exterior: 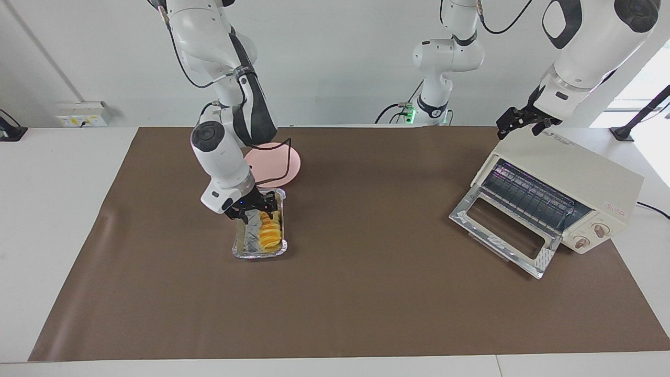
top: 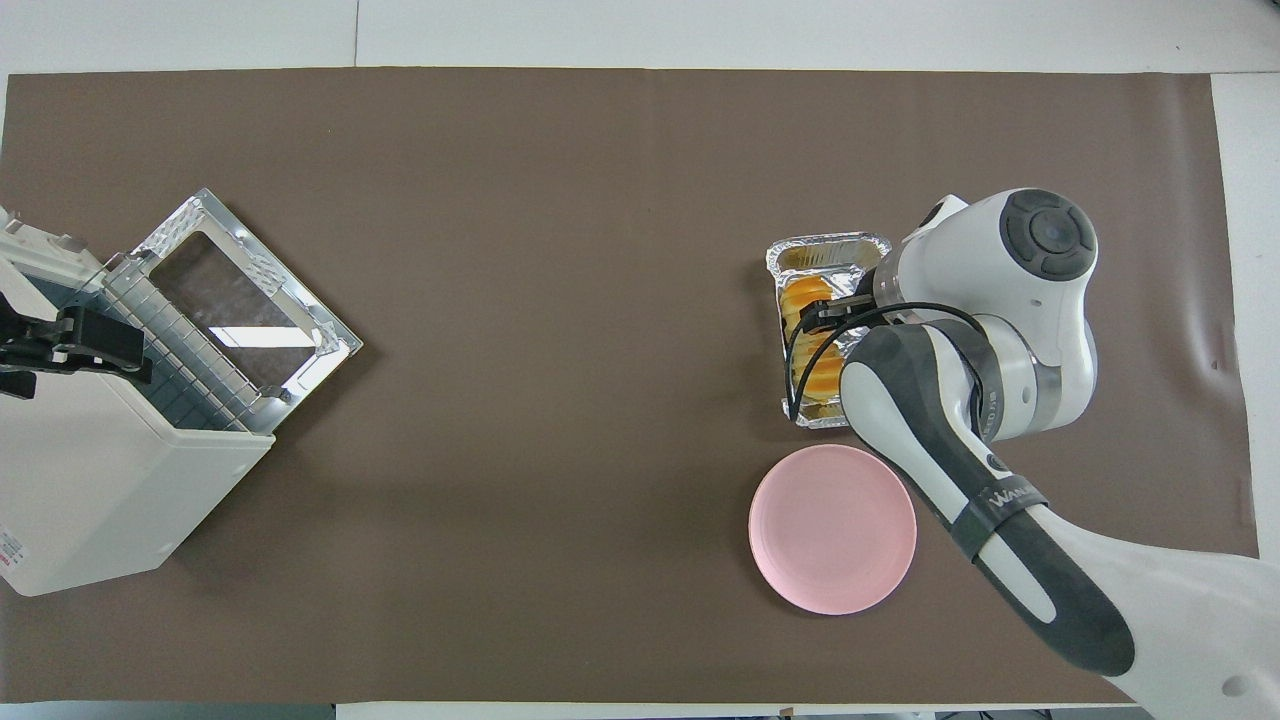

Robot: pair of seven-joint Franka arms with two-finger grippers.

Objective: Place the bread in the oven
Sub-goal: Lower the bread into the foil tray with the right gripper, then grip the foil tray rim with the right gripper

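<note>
The bread (exterior: 268,233) (top: 808,345), a ridged golden loaf, lies lengthwise in a silver foil tray (exterior: 258,253) (top: 830,248) toward the right arm's end of the table. My right gripper (exterior: 255,212) (top: 822,328) hangs open just over the middle of the tray, its fingers spread above the loaf. The cream-white oven (exterior: 568,170) (top: 90,500) stands at the left arm's end, its glass door (exterior: 501,230) (top: 245,290) dropped open and the wire rack showing. My left gripper (exterior: 515,123) (top: 75,345) waits open over the oven's top edge.
A round pink plate (exterior: 275,162) (top: 832,527) lies beside the foil tray, nearer to the robots. A brown mat (exterior: 366,293) covers the table between the tray and the oven. A third white arm's base (exterior: 437,104) stands at the robots' edge.
</note>
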